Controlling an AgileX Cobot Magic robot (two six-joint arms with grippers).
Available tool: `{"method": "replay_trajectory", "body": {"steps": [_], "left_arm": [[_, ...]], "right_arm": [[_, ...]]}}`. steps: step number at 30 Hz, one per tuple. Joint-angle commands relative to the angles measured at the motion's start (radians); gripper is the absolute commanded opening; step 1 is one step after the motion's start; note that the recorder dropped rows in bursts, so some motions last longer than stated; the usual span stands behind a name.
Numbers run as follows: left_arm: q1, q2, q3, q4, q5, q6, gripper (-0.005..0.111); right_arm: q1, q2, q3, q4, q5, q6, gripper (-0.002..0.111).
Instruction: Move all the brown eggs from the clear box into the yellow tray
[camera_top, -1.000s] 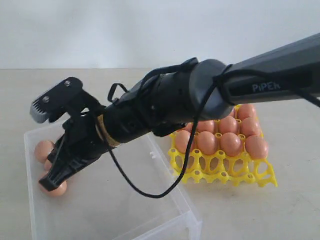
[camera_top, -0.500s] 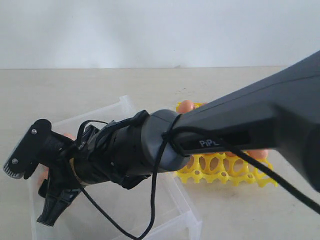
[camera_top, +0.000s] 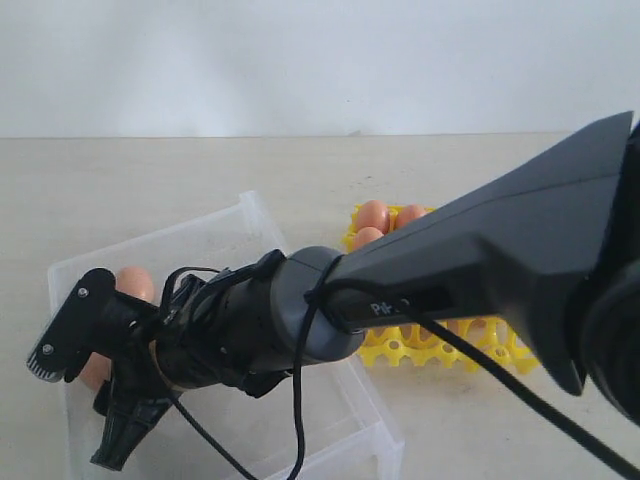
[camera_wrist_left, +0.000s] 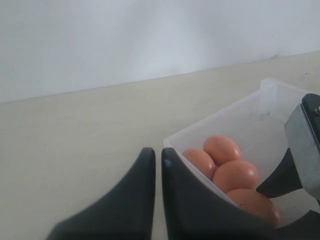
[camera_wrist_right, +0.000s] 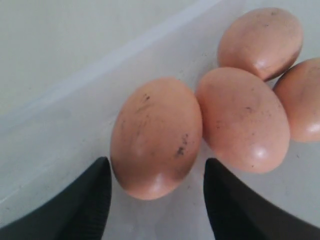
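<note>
Beige tabletop (camera_top: 150, 180), white wall behind. Right gripper (camera_wrist_right: 155, 172) spread wide, low in the clear box (camera_top: 250, 215), straddling one brown egg (camera_wrist_right: 156, 137) without gripping it. Egg on its side, long axis running along the fingers. Three more eggs (camera_wrist_right: 242, 120) crowded just beside. Left gripper (camera_wrist_left: 157, 165) pinched nearly closed, empty, by the box corner. Yellow tray (camera_top: 385, 350) beyond, holding eggs.

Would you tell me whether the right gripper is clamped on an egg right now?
No: the right gripper stands open, jaws apart on either side of a brown egg.
</note>
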Motion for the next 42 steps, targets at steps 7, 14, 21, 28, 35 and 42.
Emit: {"method": "replay_trajectory", "body": {"steps": [7, 14, 21, 28, 35, 42], "left_arm": [[-0.003, -0.003, 0.004, -0.007, -0.008, -0.001, 0.004], [-0.003, -0.003, 0.004, -0.007, -0.008, -0.001, 0.004], [-0.003, -0.003, 0.004, -0.007, -0.008, -0.001, 0.004], [-0.003, -0.003, 0.004, -0.007, -0.010, -0.001, 0.004], [-0.003, -0.003, 0.004, -0.007, -0.010, -0.001, 0.004], [-0.003, -0.003, 0.004, -0.007, -0.008, -0.001, 0.004]], "right_arm": [[-0.002, 0.012, -0.064, -0.001, -0.047, -0.011, 0.051], [-0.002, 0.050, -0.166, -0.001, -0.094, 0.007, 0.051], [-0.002, 0.081, -0.163, -0.001, -0.128, 0.122, 0.024], [-0.002, 0.055, -0.165, -0.001, -0.131, 0.129, 0.000], [-0.002, -0.026, -0.165, -0.001, -0.133, 0.156, 0.000], [-0.002, -0.086, -0.140, -0.001, -0.061, 0.217, 0.000]]}}
